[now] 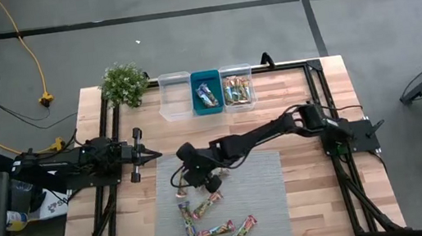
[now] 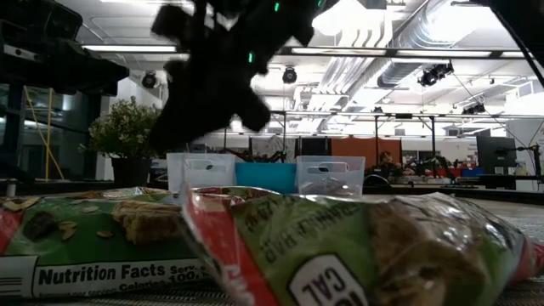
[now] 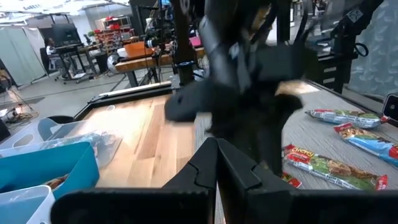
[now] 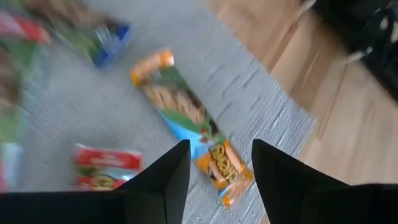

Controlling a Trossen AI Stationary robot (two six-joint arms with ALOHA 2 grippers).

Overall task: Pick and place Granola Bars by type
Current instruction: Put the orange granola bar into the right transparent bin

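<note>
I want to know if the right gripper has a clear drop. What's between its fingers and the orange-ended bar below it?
Nothing. In the right wrist view, the open right gripper hangs over the orange-ended bar, with other bars on the grey mat around it.

A light wooden table [image 1: 306,204] carries everything; a grey ribbed mat [image 1: 265,210] lies flat on its near middle, with loose Granola Bars [image 1: 207,208] scattered on it. Along the far edge stand a potted plant [image 1: 123,84], a clear bin [image 1: 176,96], a teal bin [image 1: 208,94] and another clear bin [image 1: 237,88], side by side; the last two hold bars.
</note>
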